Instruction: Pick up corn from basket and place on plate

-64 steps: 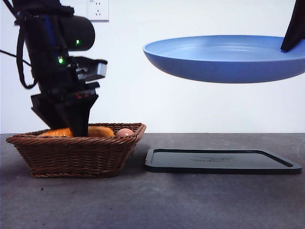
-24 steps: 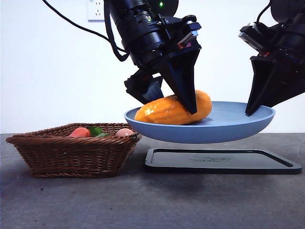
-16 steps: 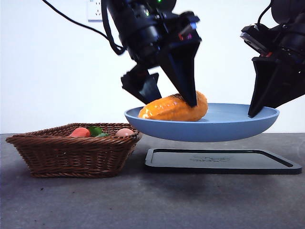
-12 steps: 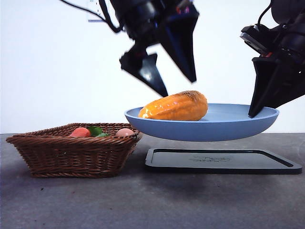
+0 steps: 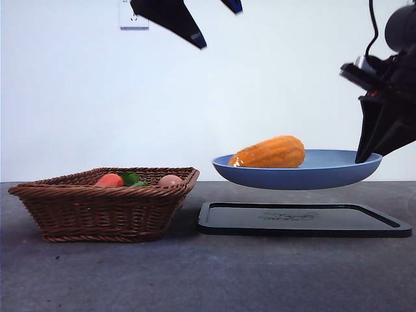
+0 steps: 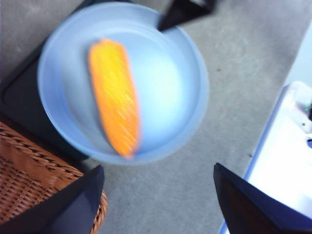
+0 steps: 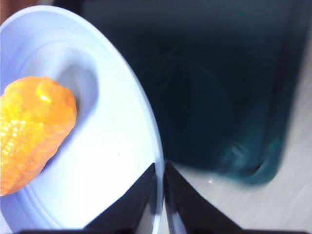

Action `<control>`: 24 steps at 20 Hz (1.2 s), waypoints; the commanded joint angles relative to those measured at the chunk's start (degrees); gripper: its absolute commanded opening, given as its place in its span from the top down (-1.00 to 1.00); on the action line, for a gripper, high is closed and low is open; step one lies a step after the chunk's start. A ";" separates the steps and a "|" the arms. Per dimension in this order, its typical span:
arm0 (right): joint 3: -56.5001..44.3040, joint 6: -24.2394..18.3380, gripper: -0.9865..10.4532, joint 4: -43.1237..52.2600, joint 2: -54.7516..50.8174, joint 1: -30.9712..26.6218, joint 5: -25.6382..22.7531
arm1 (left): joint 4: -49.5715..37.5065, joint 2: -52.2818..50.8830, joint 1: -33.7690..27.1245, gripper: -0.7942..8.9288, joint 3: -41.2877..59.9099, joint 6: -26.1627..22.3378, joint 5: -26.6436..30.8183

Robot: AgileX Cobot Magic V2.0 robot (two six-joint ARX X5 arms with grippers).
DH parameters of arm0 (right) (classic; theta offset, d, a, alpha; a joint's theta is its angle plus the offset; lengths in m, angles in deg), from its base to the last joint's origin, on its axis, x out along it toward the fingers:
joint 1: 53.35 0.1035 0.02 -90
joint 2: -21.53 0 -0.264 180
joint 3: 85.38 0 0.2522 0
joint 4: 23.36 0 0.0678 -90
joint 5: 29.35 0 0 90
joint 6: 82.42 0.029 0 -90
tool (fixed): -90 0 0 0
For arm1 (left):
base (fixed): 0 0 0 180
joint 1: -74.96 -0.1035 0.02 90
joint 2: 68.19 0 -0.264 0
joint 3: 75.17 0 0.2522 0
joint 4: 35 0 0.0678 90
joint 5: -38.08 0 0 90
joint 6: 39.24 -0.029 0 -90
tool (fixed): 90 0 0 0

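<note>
The orange-yellow corn (image 5: 270, 152) lies on its side in the blue plate (image 5: 325, 175), which hangs in the air above the black tray. My right gripper (image 5: 369, 155) is shut on the plate's right rim; in the right wrist view its jaws (image 7: 160, 171) pinch the plate's rim (image 7: 122, 161) with the corn (image 7: 31, 136) beside them. My left gripper (image 5: 220, 29) is open high above, empty. From it I look down on the corn (image 6: 114, 102) in the plate (image 6: 185, 87), between the spread jaws (image 6: 158, 170). The wicker basket (image 5: 104, 205) stands at the left.
A flat black tray (image 5: 302, 219) lies on the grey table under the plate. In the basket sit a red-orange fruit (image 5: 109, 180), something green (image 5: 131, 177) and a pale pink ball (image 5: 170, 180). A corner of the basket (image 6: 24, 180) shows below the left gripper.
The left gripper let go of the corn and rose to the top of the view. The plate, with the corn lying in it, shifted to the right and a little lower.
</note>
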 commanded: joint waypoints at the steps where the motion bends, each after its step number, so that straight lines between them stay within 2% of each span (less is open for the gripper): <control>1: 4.22 -0.15 0.82 0.57 4.85 -0.37 -1.07 | 0.37 -1.20 0.15 0.09 -1.49 0.74 -0.02; 7: 10.75 -1.73 0.82 1.44 14.82 -1.70 -1.95 | 1.79 -4.13 0.15 0.09 -1.49 1.40 -0.02; 11: 10.84 -1.79 0.82 3.76 17.73 -2.34 -1.92 | 2.27 -4.44 0.15 0.09 -1.49 1.42 -0.02; 17: 10.82 -4.17 0.81 3.96 19.04 -2.36 -3.15 | 2.27 -4.44 0.15 0.09 -1.49 1.40 -0.02; 21: 10.82 -4.15 0.45 3.82 18.97 -2.36 -3.41 | 2.62 -4.44 0.15 0.09 -1.49 1.40 -0.02; 24: 10.84 -4.13 0.44 3.23 17.00 -2.56 -3.41 | 3.39 -4.44 0.15 0.09 -1.49 1.38 -0.02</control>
